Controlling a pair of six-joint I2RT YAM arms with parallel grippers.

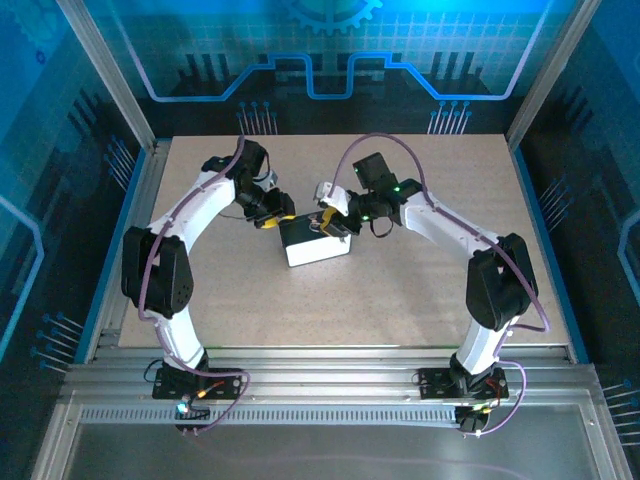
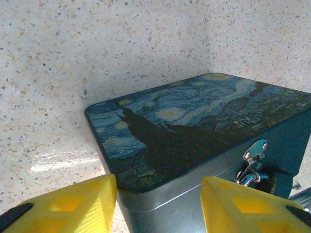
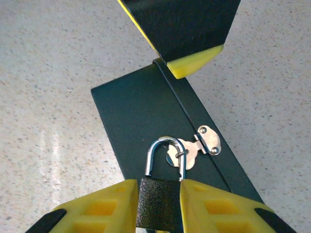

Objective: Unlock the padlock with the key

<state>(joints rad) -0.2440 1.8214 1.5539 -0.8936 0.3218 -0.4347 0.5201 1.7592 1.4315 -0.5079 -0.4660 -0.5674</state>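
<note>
Between blue walls, speckled tabletop, one padlock

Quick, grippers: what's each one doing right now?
Left gripper: open, jaws apart at the tin box corner.
Right gripper: closed on the padlock body.

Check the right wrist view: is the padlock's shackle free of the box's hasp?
No: the shackle of the padlock, held between the right gripper's fingers, passes through the hasp.
</note>
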